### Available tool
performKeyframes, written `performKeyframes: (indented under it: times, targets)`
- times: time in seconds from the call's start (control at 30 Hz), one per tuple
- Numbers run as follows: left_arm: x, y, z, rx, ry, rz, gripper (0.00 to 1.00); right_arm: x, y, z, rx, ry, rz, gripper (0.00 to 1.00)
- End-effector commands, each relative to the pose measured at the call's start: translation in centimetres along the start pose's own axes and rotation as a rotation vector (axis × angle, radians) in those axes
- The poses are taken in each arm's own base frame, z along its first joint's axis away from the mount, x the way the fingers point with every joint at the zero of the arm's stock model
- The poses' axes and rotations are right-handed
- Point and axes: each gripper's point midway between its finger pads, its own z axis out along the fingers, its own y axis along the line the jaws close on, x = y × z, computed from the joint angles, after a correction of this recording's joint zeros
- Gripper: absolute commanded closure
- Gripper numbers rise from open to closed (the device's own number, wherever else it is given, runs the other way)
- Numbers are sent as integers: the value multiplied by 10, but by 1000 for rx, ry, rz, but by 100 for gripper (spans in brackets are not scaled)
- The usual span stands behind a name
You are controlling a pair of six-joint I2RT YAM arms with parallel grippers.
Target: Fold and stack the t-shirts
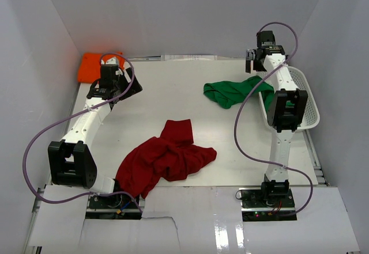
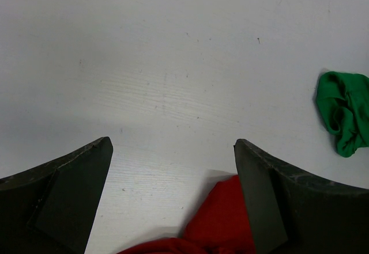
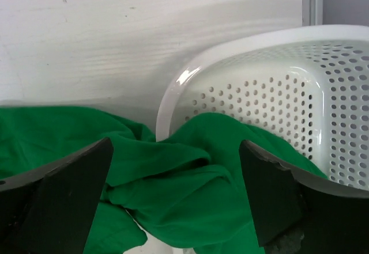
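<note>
Where the left hand [image 2: 173, 143] hangs: over the far left part of the surface [image 1: 173, 87], just beside the orange t-shirt [image 1: 95, 65]; released, jaws spread wide with nothing between them.
Right hand [image 3: 176, 146]: near the far right corner, likewise released, jaws wide apart above the green t-shirt [image 3: 173, 208]; no cloth is pinched.
Green t-shirt: crumpled toward the far right, one part draped over the rim of the white basket [image 3: 242, 58] at the right edge, the rest lying on the surface.
Red t-shirt [image 1: 167, 156]: a bunched heap by the middle of the near edge, between the two arm bases, one flap reaching toward the centre.
Orange t-shirt: compact in the far left corner, partly hidden by the left arm; whether it is neatly folded cannot be told.
Step in hand: probably fetching a loose shirt to spread it flat. The green one is the likelier pick, as the right hand is poised over it.
Doing it well: come straight down on a single raised fold on the surface side, not on the part crossing the rim. Close on one layer only, then draw it toward the bare centre.
Watch for: cloth snagging on the basket and dragging it along, and a thick bunch that slips loose.
</note>
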Motion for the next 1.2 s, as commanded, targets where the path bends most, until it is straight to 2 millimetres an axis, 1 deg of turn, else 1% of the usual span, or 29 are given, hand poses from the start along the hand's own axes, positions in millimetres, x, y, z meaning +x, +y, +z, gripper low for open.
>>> performKeyframes:
  times: [0.0, 0.03, 0.07, 0.1, 0.13, 0.17, 0.2, 0.23, 0.27, 0.3, 0.33, 0.37, 0.4, 0.43, 0.47, 0.53, 0.67, 0.8, 0.87, 0.9, 0.93, 0.97, 1.0, 1.03, 1.1, 1.13, 1.17]
  targets:
    - [-5, -6, -8, 27, -21, 11, 2, -43, 22, -48, -61, -164, -35, 2]
    - [-5, -6, -8, 27, -22, 11, 2, -52, 35, -66, -79, -210, -56, 2]
    - [-5, -6, -7, 27, -21, 11, 2, -47, 39, -69, -61, -205, -81, 2]
    - [-5, -6, -8, 27, -22, 11, 2, -49, 44, -82, -58, -226, -123, 2]
    - [-5, -6, -8, 28, -23, 11, 2, -46, 64, -91, -70, -230, -170, 2]
    - [-5, -6, -9, 28, -23, 11, 2, -42, 71, -96, -71, -228, -199, 2]
    - [-5, -6, -9, 28, -23, 11, 2, -35, 80, -101, -88, -216, -219, 2]
    - [-6, -6, -9, 29, -25, 11, 2, -24, 96, -106, -121, -185, -247, 3]
    - [-6, -7, -9, 30, -28, 9, 2, -16, 108, -109, -161, -166, -259, 3]
    - [-6, -6, -10, 30, -26, 9, 2, -5, 117, -107, -182, -134, -271, 3]
    - [-6, -7, -9, 30, -26, 8, 2, 6, 130, -109, -209, -109, -289, 3]
    - [-6, -7, -10, 30, -28, 9, 2, 21, 137, -107, -225, -60, -312, 3]
    - [-6, -7, -10, 30, -28, 9, 2, 35, 143, -97, -227, -13, -332, 3]
    - [-6, -6, -9, 30, -26, 9, 2, 47, 151, -94, -228, 22, -356, 4]
    - [-6, -6, -10, 30, -26, 9, 2, 60, 153, -89, -222, 63, -373, 4]
    - [-6, -6, -9, 30, -26, 9, 2, 86, 157, -69, -209, 135, -390, 5]
    - [-5, -6, -10, 30, -26, 11, 2, 108, 165, -41, -209, 184, -396, 4]
    - [-5, -6, -11, 30, -26, 11, 2, 110, 169, -26, -220, 196, -378, 0]
    - [-5, -5, -11, 27, -29, 12, 2, 112, 170, -20, -224, 204, -363, 9]
    - [-6, -5, -12, 27, -31, 14, 2, 112, 168, -16, -236, 207, -346, 32]
    - [-6, -5, -12, 27, -31, 14, 2, 111, 166, -13, -238, 210, -334, 65]
    - [-5, -5, -12, 27, -31, 14, 2, 110, 164, -12, -235, 210, -326, 65]
    - [-6, -5, -12, 27, -32, 14, 2, 107, 161, -14, -231, 205, -319, 91]
    - [-5, -5, -12, 27, -31, 14, 2, 102, 159, -17, -228, 192, -313, 92]
    - [-5, -6, -12, 30, -30, 12, 2, 84, 151, -29, -215, 146, -292, 92]
    - [-4, -5, -11, 29, -26, 14, 2, 64, 145, -46, -222, 85, -266, 92]
    - [-4, -5, -11, 29, -26, 14, 2, 51, 139, -55, -223, 47, -243, 92]
